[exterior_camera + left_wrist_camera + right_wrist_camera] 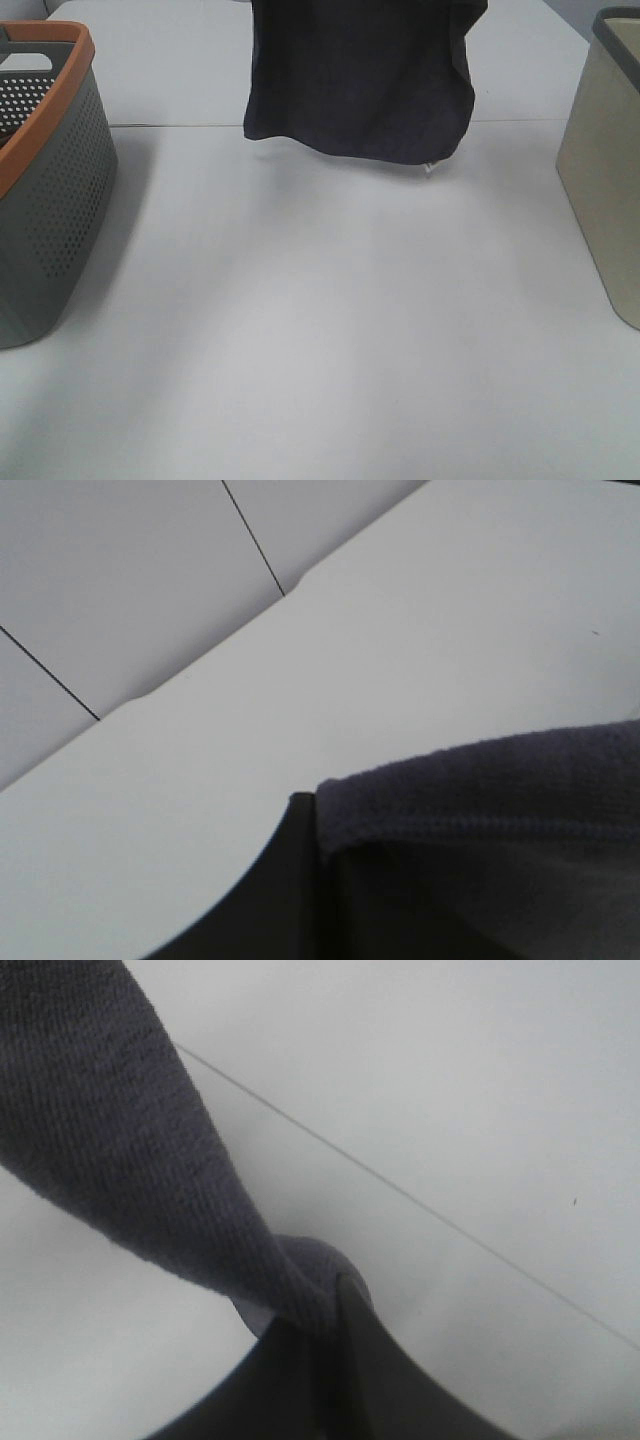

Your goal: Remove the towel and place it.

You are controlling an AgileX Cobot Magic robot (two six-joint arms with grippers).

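towel (360,80): hangs over tabletop (320,340) far edge | L tool (312,825): pinching towel hem | R tool (325,1325): pinching bunched towel | grey basket (50,200) L edge, beige bin (605,170) R edge

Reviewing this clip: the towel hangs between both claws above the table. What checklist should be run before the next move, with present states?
1. Grip of left claw on the towel edge, shut on cloth: ok.
2. Grip of right claw on a bunched towel corner, shut: ok.
3. Towel hanging spread, no twist seen from the high view: ok.
4. Towel's lower edge clear of the table: cannot tell.
5. Grey basket and beige bin apart from the towel: ok.
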